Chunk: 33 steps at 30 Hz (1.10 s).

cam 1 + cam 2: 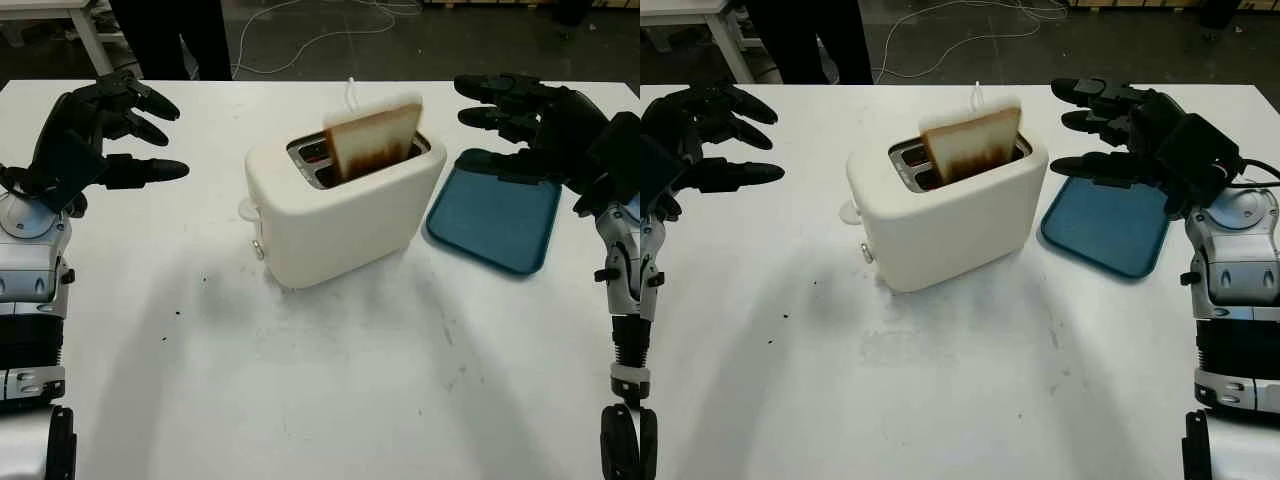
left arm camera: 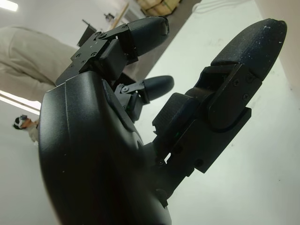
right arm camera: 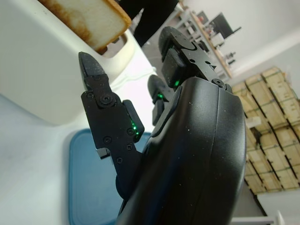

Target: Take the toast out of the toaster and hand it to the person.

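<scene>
Toast (image 1: 372, 140) is sticking up out of one slot of the white toaster (image 1: 340, 205), leaning a little, with its upper half standing clear of the top. The toaster is sitting near the middle of the white table (image 1: 300, 380), and a blue tray (image 1: 492, 210) is lying just beside it on the robot's right.

Both hands are hanging open and holding nothing. The left hand (image 1: 105, 130) is hovering well apart from the toaster on its left, and the right hand (image 1: 1140, 130) is hovering above the far edge of the tray, near the toaster but not touching it. A person (image 1: 805, 35) is standing beyond the far side of the table, with just dark legs showing.

The slice is looking light, dry and fairly stiff, with a browned face and a brown crust, so it is likely to crack or crumble under a hard squeeze. The best hold is probably on the exposed upper part, fingers pinching the two flat faces gently, then lifting straight along the slot so the lower edge is not catching on the rim. The right hand is looking better placed for this.
</scene>
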Each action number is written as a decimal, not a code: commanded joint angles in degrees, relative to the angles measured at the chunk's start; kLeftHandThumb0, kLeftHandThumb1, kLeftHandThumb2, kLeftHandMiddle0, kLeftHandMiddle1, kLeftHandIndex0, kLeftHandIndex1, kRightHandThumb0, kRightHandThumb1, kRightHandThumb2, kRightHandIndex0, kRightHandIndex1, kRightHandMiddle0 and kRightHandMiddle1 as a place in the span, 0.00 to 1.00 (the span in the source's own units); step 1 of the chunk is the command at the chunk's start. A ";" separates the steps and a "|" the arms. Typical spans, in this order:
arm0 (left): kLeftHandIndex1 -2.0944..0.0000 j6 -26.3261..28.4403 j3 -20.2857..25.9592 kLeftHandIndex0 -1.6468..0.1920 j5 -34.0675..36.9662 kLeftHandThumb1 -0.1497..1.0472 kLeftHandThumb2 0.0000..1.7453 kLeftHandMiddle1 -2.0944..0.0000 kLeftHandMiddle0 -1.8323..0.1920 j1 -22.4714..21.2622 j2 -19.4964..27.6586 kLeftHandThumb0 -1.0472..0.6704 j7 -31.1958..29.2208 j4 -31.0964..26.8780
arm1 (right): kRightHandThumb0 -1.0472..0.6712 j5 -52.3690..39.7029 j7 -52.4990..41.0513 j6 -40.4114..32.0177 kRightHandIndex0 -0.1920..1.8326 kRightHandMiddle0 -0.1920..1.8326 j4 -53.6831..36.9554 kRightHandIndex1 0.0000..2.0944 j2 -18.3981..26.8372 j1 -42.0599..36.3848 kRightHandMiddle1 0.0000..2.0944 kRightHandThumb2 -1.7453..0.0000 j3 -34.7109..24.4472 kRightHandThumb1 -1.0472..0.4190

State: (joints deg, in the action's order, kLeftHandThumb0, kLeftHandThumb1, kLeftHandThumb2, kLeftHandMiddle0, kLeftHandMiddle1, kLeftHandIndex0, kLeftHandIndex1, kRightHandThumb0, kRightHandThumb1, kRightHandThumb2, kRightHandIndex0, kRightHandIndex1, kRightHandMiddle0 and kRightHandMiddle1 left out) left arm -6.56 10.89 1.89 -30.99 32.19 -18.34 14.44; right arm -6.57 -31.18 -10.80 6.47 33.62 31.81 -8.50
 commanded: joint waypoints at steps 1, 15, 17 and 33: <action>0.46 -0.24 0.12 0.59 0.09 0.59 0.00 0.38 0.66 0.08 -0.01 0.00 0.11 0.08 | 0.47 -0.95 0.08 0.20 0.16 0.31 -0.28 0.25 -0.34 -0.33 0.00 1.00 -0.37 0.18; 0.46 -0.43 0.26 0.59 0.40 0.58 0.00 0.38 0.66 0.08 0.00 0.00 -0.14 0.31 | 0.48 3.66 2.82 4.66 0.18 0.32 -0.45 0.26 0.09 5.64 0.01 1.00 2.01 0.20; 0.46 -0.31 0.23 0.59 0.43 0.58 0.00 0.38 0.66 0.03 -0.07 0.00 -0.11 0.29 | 0.46 6.94 3.59 7.91 0.20 0.34 0.67 0.28 0.96 8.93 0.02 1.00 3.75 0.23; 0.46 -0.47 0.09 0.59 0.06 0.58 0.00 0.38 0.66 0.10 -0.02 0.00 0.15 0.42 | 0.42 29.90 5.91 24.43 0.32 0.44 15.57 0.27 0.09 31.20 0.05 1.00 20.28 0.38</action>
State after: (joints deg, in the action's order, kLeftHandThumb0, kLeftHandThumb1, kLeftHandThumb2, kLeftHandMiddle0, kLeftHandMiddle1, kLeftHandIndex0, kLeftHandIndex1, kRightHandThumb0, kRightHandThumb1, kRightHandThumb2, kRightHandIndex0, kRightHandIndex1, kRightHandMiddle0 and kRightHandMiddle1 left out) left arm -6.57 10.89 1.97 -30.97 32.18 -18.34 14.47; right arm 21.65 -24.65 13.23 21.04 33.72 61.60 10.44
